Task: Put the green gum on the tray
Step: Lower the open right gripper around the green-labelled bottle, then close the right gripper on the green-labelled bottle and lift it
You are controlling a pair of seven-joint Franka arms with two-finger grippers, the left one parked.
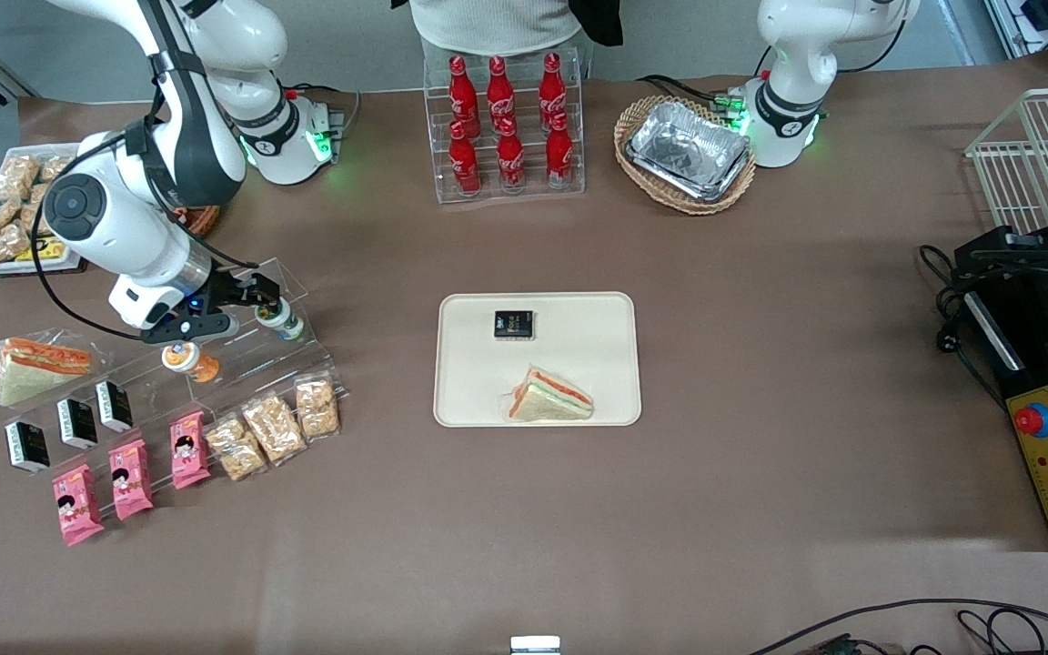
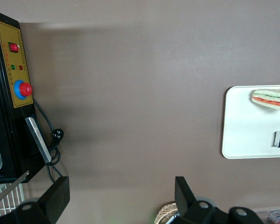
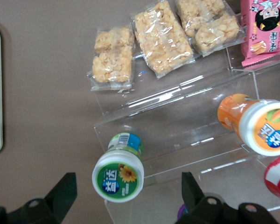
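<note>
In the front view, the working arm's black two-finger gripper (image 1: 256, 296) hangs over a clear acrylic stepped display stand (image 1: 242, 364) toward the working arm's end of the brown table (image 1: 760, 364). The green gum (image 1: 280, 318), a small round white bottle with a green-rimmed lid, stands on the stand's middle step just beside the gripper, near the step's end closest to the tray. An orange-lidded bottle (image 1: 186, 358) sits on the same step. The large flat cream-coloured rectangular tray (image 1: 538, 359) lies mid-table, carrying a small black packet (image 1: 514, 324) near its edge farthest from the camera and a wrapped triangular sandwich (image 1: 549, 398) near its closest edge.

In the left wrist view, the tray (image 2: 245, 126) shows with the sandwich (image 2: 271, 99) on it.

In the right wrist view, the gripper (image 3: 128, 200) stands wide open, one dark finger on either side of the green gum (image 3: 118, 173), neither touching it. The orange-lidded bottle (image 3: 256, 123) rests nearby on the stand (image 3: 186, 135). Three clear bags of puffed rice snacks (image 3: 158, 39) lie on the lowest step.
</note>
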